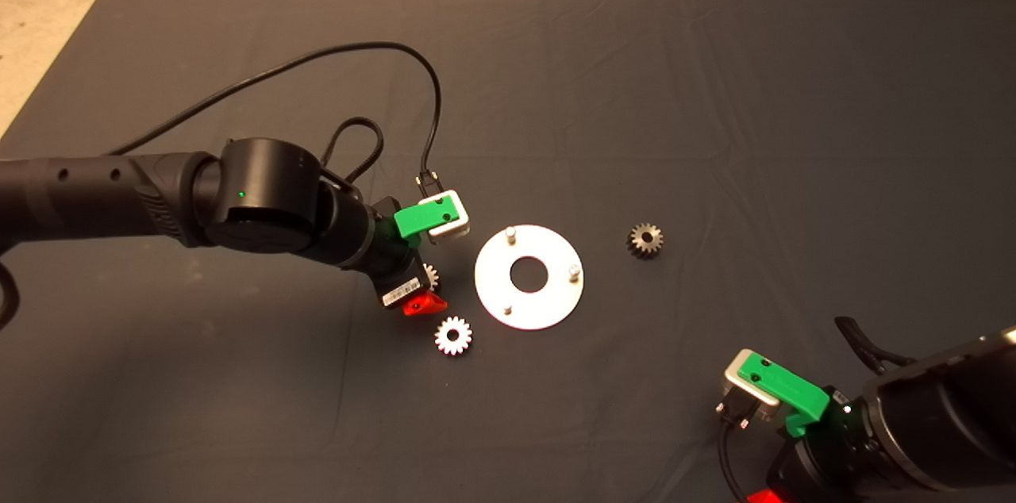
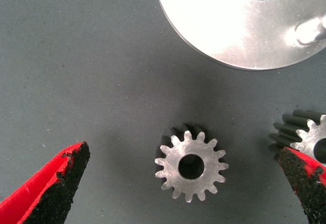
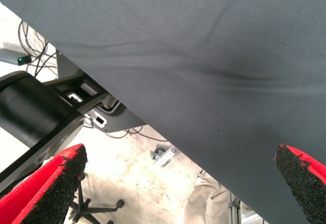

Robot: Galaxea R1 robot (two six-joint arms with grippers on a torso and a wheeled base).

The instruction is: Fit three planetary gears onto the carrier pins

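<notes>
The left gripper [image 2: 178,183] is hovering wide open over a gear [image 2: 191,167] lying flat on the mat [image 1: 238,408], just beside the plate [image 1: 556,257]; the gear is sitting between its fingers [image 2: 61,183], nearer neither by much. A second gear [image 2: 310,140] is lying close against the other pad, so closing there is looking tight. The pins [image 1: 510,232] are standing bare, and a third gear [image 1: 645,239] is resting past the plate. The right gripper [image 3: 178,183] is waiting open at the mat's near edge, well apart; the left arm is plainly nearer
</notes>
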